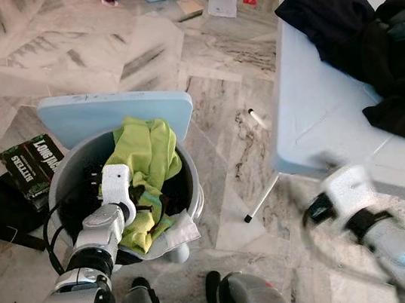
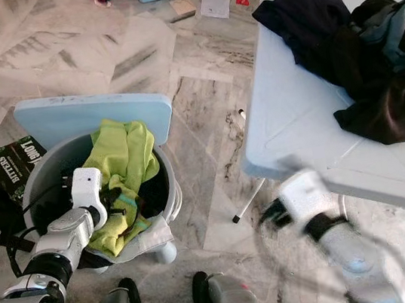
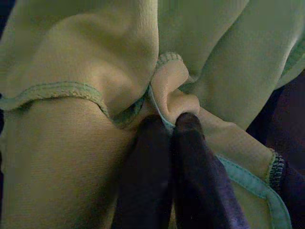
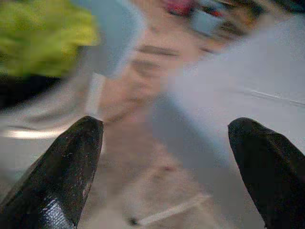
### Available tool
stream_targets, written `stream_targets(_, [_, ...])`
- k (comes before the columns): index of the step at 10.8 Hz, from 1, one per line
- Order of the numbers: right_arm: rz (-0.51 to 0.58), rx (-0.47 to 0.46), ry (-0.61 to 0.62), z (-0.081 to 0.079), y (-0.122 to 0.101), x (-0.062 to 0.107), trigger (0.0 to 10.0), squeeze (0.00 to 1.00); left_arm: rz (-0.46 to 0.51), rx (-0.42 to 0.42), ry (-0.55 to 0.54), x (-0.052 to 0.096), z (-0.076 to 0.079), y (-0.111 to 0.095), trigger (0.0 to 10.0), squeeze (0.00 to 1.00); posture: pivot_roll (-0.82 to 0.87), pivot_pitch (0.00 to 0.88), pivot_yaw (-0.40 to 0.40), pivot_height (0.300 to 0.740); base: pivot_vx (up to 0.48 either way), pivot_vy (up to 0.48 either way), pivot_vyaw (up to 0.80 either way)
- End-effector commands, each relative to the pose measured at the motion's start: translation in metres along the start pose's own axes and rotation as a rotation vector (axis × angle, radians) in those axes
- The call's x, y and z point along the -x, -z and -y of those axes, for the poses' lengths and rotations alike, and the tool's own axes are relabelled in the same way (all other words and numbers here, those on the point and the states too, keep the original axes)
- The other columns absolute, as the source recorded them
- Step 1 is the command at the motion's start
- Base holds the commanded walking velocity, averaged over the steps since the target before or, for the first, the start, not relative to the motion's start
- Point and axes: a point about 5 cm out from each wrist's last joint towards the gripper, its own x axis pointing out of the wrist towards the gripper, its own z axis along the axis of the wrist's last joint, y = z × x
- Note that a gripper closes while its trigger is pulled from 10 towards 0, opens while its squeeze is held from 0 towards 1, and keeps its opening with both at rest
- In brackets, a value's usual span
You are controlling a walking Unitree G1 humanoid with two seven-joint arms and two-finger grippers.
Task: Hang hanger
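Right gripper (image 4: 164,167) blurred, fingers spread wide beside the white table (image 1: 316,96). No hanger we can make out. Left gripper (image 3: 172,125) pinches the yellow-green garment (image 1: 146,156) inside the grey laundry bin (image 1: 66,179).

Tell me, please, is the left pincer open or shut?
Shut: the left pincer pinches a fold of the green cloth in the bin.

I see my left arm (image 1: 90,267) as smooth silver segments with black joints and a black cable looping beside it, ending in a white wrist block. My right arm (image 1: 399,244) is blurred silver and white. Each gripper has two tapered black fingers (image 4: 62,176).
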Motion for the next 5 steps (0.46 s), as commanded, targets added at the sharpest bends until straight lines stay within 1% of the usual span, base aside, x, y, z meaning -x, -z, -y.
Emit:
stream_targets(1, [-0.003, -0.022, -0.033, -0.001, -0.002, 0.004, 10.0, 0.0, -0.015, 0.012, -0.001, 0.0, 0.002, 0.006, 0.0, 0.0, -0.19, 0.212, -0.151, 0.74, 0.0, 0.0, 0.0])
stream_targets(2, [-0.003, -0.072, -0.076, -0.005, -0.003, 0.005, 10.0, 0.0, -0.012, 0.016, -0.003, 0.0, 0.001, 0.006, 0.0, 0.0, -0.19, 0.211, -0.15, 0.74, 0.0, 0.0, 0.0])
stream_targets(3, [-0.013, -0.159, -0.124, -0.008, -0.004, 0.006, 10.0, 0.0, -0.009, 0.019, -0.003, 0.0, 0.001, 0.006, 0.0, 0.0, -0.19, 0.211, -0.148, 0.74, 0.0, 0.0, 0.0])
stream_targets(4, [-0.037, -0.288, -0.254, -0.016, -0.01, 0.008, 10.0, 0.0, 0.002, 0.021, -0.002, 0.0, 0.002, 0.004, 0.0, 0.0, -0.19, 0.209, -0.144, 0.74, 0.0, 0.0, 0.0])
stream_targets(5, [-0.052, -0.272, -0.312, -0.019, -0.01, 0.01, 10.0, 0.0, 0.006, 0.022, -0.003, -0.001, 0.001, 0.003, 0.0, 0.0, -0.19, 0.207, -0.142, 0.74, 0.0, 0.0, 0.0])
